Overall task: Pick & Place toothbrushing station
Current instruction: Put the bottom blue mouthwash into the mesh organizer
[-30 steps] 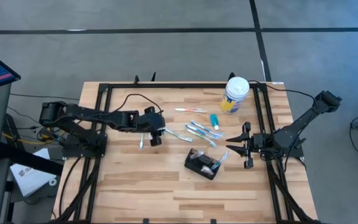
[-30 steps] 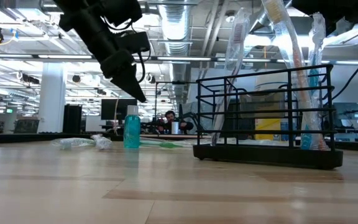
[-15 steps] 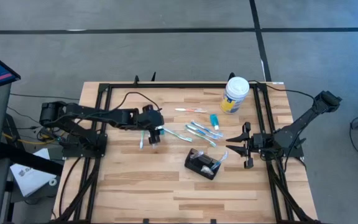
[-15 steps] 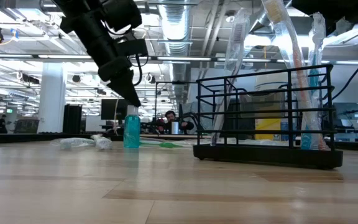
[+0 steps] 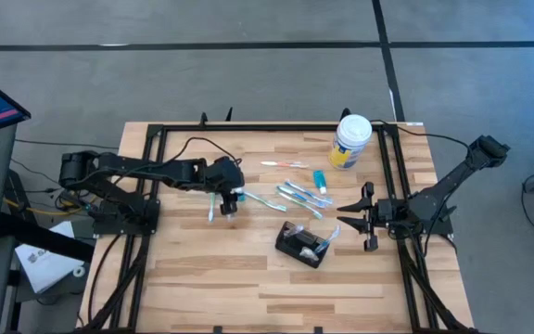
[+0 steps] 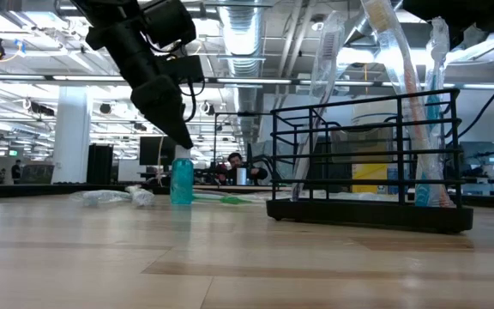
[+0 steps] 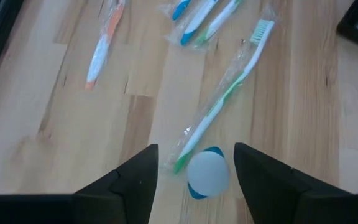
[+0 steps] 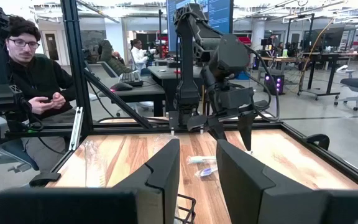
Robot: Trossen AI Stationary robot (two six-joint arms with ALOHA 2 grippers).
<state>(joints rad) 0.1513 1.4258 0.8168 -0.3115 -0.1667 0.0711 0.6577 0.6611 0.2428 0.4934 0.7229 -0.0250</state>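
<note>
- Left gripper (image 7: 194,171) hangs over the table's left-centre, fingers spread wide — a small white-capped blue bottle (image 7: 207,174) stands between them, seemingly untouched.
- A green toothbrush (image 7: 225,93) lies just beside that bottle.
- The toothbrushing station (image 5: 304,243) sits near mid-table.
- Right gripper (image 5: 358,217) waits at the right, fingers parted and empty.
</note>
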